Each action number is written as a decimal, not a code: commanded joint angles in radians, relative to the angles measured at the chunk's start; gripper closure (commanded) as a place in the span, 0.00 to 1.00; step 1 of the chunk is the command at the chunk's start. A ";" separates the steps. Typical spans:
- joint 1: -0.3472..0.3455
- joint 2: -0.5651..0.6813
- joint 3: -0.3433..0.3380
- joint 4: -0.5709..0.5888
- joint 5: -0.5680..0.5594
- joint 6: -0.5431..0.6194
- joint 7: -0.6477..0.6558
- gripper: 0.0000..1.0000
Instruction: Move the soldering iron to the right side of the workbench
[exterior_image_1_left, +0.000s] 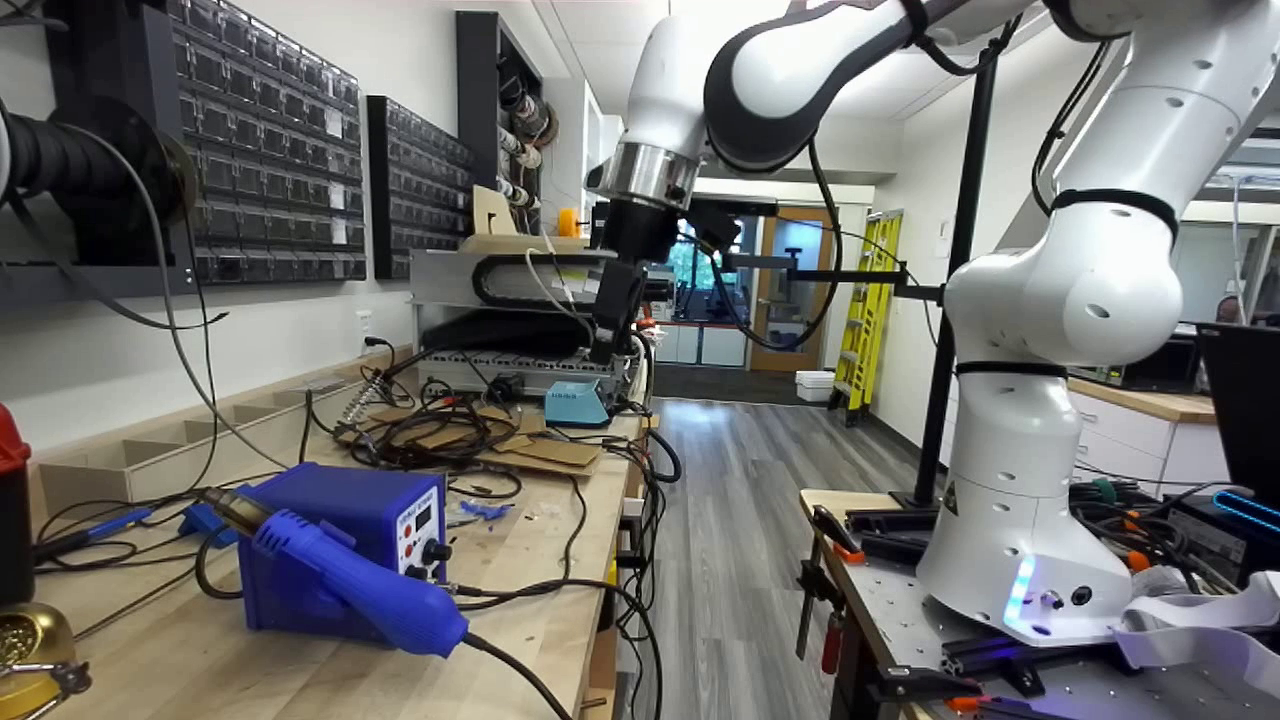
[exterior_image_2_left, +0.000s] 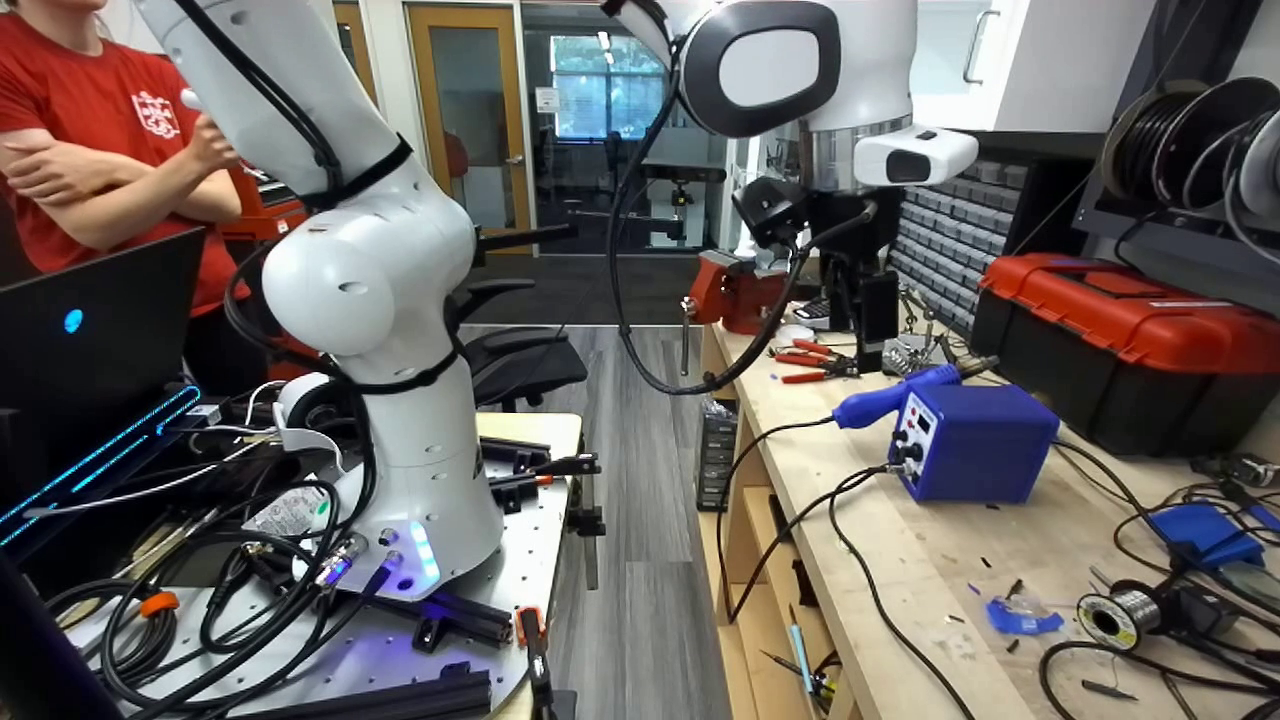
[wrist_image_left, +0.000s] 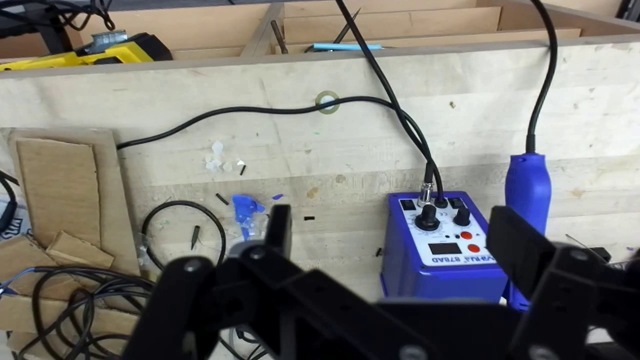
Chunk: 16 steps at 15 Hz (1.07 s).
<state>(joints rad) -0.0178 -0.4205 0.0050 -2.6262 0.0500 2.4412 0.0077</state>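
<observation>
A slim blue-and-black handpiece that fits the soldering iron (exterior_image_1_left: 118, 524) lies among dark cords on the workbench (exterior_image_1_left: 150, 660), near the wall side, in an exterior view. I cannot make out its tip. In the wrist view I cannot pick it out. The light-wood workbench also shows in the wrist view (wrist_image_left: 175, 95). My gripper (exterior_image_1_left: 605, 335) points down above the workbench, touching nothing. In the wrist view the gripper (wrist_image_left: 395, 235) has its fingers wide apart with nothing held; the blue soldering station (wrist_image_left: 400, 277) shows below, between them.
A thick blue hot-air handpiece (wrist_image_left: 527, 192) rests beside the station, its cord crossing the bench edge. A teal box (exterior_image_1_left: 577, 403), tangled cables (exterior_image_1_left: 430, 435) and cardboard (wrist_image_left: 57, 190) lie further along. A red-lidded toolbox (exterior_image_2_left: 1130, 350) and red vise (exterior_image_2_left: 735, 295) stand on the bench.
</observation>
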 joint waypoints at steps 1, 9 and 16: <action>-0.026 0.075 0.079 0.021 -0.083 0.067 0.161 0.00; -0.005 0.195 0.189 0.091 -0.197 0.121 0.416 0.00; 0.030 0.231 0.196 0.113 -0.184 0.112 0.430 0.00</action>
<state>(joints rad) -0.0056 -0.1891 0.2201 -2.5139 -0.1306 2.5564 0.4373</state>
